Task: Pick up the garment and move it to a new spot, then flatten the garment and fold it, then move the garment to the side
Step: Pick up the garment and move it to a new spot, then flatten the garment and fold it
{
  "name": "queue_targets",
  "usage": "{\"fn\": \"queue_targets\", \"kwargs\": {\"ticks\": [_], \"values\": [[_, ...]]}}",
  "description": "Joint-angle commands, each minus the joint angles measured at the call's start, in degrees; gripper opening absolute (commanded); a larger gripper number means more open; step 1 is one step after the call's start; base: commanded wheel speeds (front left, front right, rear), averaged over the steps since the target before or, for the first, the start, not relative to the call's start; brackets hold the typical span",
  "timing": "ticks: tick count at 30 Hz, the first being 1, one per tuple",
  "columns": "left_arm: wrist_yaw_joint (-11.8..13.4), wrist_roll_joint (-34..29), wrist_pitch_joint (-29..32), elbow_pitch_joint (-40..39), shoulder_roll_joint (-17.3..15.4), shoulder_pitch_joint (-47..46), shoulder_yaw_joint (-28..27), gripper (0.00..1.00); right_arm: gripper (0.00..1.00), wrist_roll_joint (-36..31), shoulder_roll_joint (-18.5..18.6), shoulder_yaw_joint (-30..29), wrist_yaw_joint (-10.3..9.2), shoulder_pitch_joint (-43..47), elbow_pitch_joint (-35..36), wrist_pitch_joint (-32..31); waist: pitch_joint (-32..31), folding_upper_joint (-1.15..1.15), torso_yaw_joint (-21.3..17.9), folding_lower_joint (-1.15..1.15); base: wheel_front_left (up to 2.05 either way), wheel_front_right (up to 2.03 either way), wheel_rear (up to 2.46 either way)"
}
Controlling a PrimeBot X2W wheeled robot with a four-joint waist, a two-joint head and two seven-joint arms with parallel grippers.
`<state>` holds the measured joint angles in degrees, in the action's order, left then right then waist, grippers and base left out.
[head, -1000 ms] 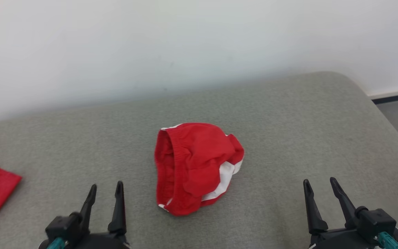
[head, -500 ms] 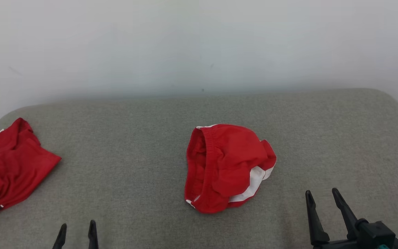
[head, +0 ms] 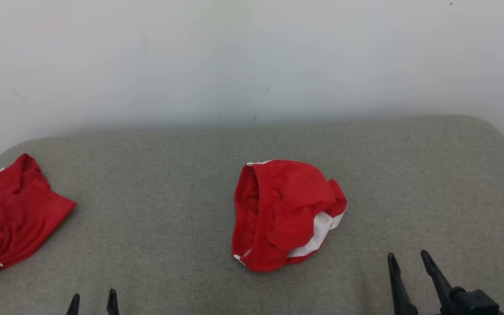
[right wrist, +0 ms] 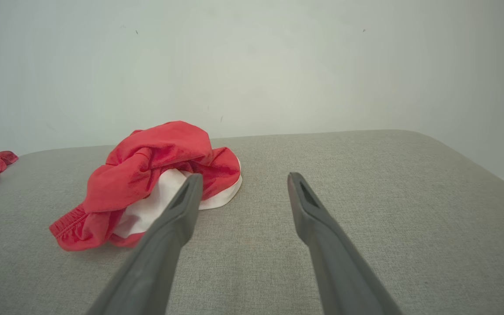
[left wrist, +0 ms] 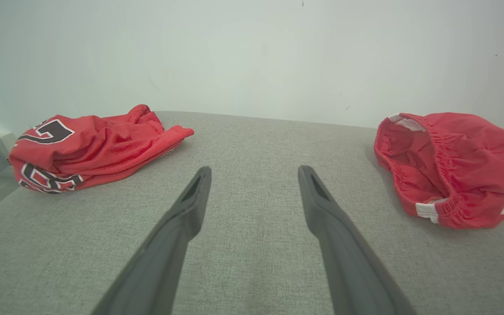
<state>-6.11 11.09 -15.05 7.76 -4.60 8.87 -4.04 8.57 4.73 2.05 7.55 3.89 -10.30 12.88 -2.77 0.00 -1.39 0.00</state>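
Note:
The garment (head: 282,210) is a crumpled pair of red shorts with white trim, lying in a heap at the middle of the grey padded surface (head: 155,197). Its elastic waistband gapes toward the left in the left wrist view (left wrist: 453,162); the right wrist view shows its white lining (right wrist: 155,166). My left gripper (head: 93,301) is open at the lower left, well short of the garment, with nothing between its fingers (left wrist: 254,168). My right gripper (head: 407,256) is open at the lower right, a short way to the right of the heap and empty (right wrist: 245,175).
A second red piece, a jersey (head: 11,214) with black and white lettering (left wrist: 90,144), lies bunched at the surface's far left edge. A pale wall (head: 252,65) stands right behind the surface. The surface's right corner (head: 497,131) is rounded.
The head camera has swung, so the whole picture shifted and more of the jersey came into sight. The left gripper has sunk to the bottom edge, only its tips showing. The garment lies unchanged.

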Motion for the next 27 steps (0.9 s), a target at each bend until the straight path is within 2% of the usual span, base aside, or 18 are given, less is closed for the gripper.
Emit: {"fn": "queue_targets", "kwargs": {"ticks": [1, 14, 20, 24, 27], "values": [[-0.36, 0.09, -0.18, 0.48, 0.19, 0.23, -0.25, 1.0, 1.0, 0.5, 0.07, 0.12, -0.12, 0.28, -0.12, 0.33, 0.02, 0.0, -0.45, 0.0, 0.0, 0.0, 0.0], [-1.28, -0.91, -0.19, 2.32, 0.26, -0.65, -1.1, 1.0, 1.0, 0.66, -0.42, 0.15, -0.12, -0.48, -0.6, 0.72, -0.04, 0.0, -1.34, 0.0, 0.0, 0.0, 0.0], [-1.46, 0.43, -0.19, 5.18, -0.53, -2.25, 0.36, 1.0, 1.0, 0.77, -0.58, 0.53, -0.12, -0.69, -0.77, 0.74, 0.04, 0.0, -1.58, 0.0, 0.0, 0.0, 0.0], [-1.35, 2.24, 0.39, 8.21, -1.5, -6.11, 2.47, 1.0, 1.0, 0.77, -0.64, 0.98, -0.12, -0.98, -0.76, 0.53, 0.26, 0.0, -2.48, 0.0, 0.0, 0.0, 0.0], [-1.37, 3.97, 3.65, 9.03, -1.74, -10.58, 4.14, 1.0, 1.0, 0.95, -0.74, 1.26, -0.12, -1.17, -0.47, 0.38, 0.79, 0.0, -3.61, 0.0, 0.0, 0.0, 0.0]]}}
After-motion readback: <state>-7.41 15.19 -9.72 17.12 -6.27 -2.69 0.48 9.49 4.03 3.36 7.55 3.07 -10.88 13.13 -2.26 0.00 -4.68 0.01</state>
